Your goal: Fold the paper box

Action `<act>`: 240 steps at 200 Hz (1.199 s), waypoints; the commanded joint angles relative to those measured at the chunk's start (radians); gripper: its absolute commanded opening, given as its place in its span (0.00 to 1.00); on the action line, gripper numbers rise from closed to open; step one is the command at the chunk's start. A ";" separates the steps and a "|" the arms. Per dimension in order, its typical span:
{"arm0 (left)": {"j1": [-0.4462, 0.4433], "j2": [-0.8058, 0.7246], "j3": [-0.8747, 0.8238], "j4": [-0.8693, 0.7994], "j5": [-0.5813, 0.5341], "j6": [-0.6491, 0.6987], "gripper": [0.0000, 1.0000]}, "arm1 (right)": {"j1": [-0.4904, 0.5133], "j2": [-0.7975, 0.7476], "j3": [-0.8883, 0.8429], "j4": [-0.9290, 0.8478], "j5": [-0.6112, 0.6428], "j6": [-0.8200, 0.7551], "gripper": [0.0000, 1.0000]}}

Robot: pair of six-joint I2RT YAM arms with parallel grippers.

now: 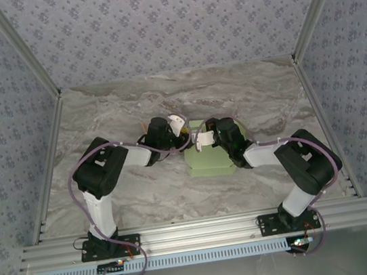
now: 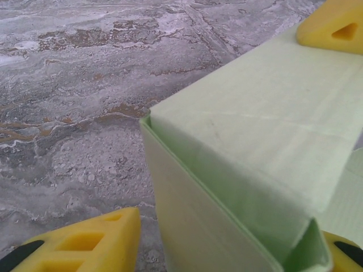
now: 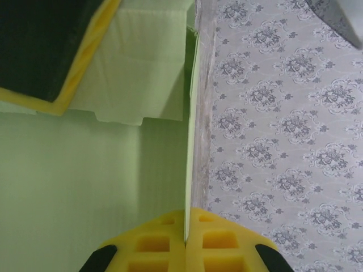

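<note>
Paper box (image 2: 255, 130), pale green, fills 2 to 6 o'clock. Near corner at centre, top face flat, side wall dropping toward 6. Doubled card edge along the near rim. Left gripper (image 2: 227, 241) straddles the box, jaws apart: one yellow finger (image 2: 85, 243) at 7 o'clock, sliver of table between it and the wall; the other at 5 o'clock, against the box. Separate yellow tip (image 2: 334, 25) at 1 o'clock on the box's far edge. Marble table (image 2: 85, 85) from 8 to 12.
</note>
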 commanded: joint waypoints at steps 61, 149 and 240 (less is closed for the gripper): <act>-0.006 0.012 -0.042 0.090 -0.044 -0.003 0.44 | 0.018 0.021 -0.036 -0.017 0.020 -0.042 0.00; -0.012 0.013 -0.023 0.064 -0.121 -0.037 0.36 | 0.020 -0.035 -0.014 -0.064 -0.005 0.004 0.00; -0.071 0.010 0.005 0.014 -0.413 -0.125 0.26 | 0.022 -0.056 -0.008 -0.153 -0.027 0.061 0.00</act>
